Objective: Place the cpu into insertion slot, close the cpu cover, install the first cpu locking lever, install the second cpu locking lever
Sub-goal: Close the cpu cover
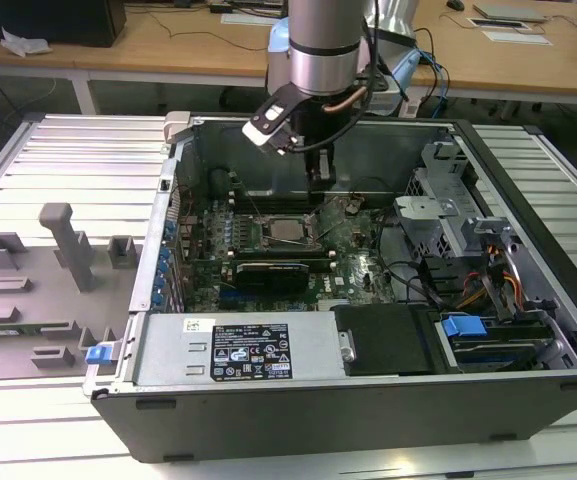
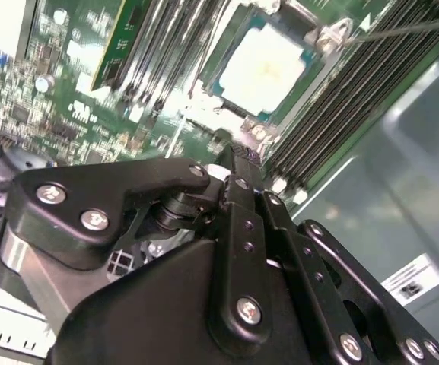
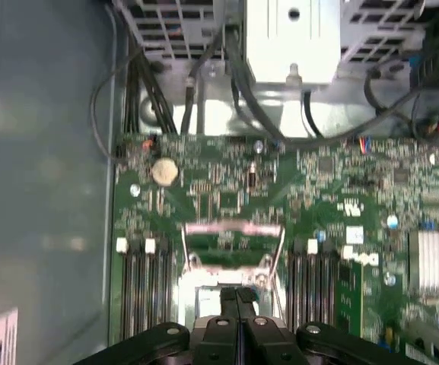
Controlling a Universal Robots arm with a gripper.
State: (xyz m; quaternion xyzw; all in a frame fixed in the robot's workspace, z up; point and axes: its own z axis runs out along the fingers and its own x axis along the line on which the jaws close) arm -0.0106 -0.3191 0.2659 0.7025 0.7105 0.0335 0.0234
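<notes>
- Squarely seated in the insertion slot (image 1: 266, 236), the cpu (image 1: 290, 232) shows a flat, silver-grey square top plate. In the second wrist view the plate glares pale, with the socket's metal frame around it.
- The slot lies near the middle of the green motherboard (image 1: 358, 265), toward the board edge that runs along the far wall of the computer case (image 1: 388, 150) in the exterior view.
- The cpu cover (image 3: 231, 227) is a thin metal frame with a square window. It appears tilted up off the chip at one edge of the slot, and in the first wrist view green board shows through its window.
- The gripper (image 3: 238, 295) hangs just over that edge of the slot, its two black fingers pressed together with nothing between them. I cannot tell whether they touch the cover.
- Long memory slots (image 3: 147, 289) flank the socket on two sides, and a black expansion card (image 1: 273, 272) lies toward the board's near edge.
- A black label (image 1: 253, 352) with white print sits on the silver power supply box (image 1: 168, 350) along the case's near edge. A white sticker (image 2: 413, 277) is on the case wall. The print on both is too small to read.
- The case rests on a ribbed grey table (image 1: 58, 150), with grey fixtures (image 1: 58, 240) near the table's edge on the exterior view's left.
</notes>
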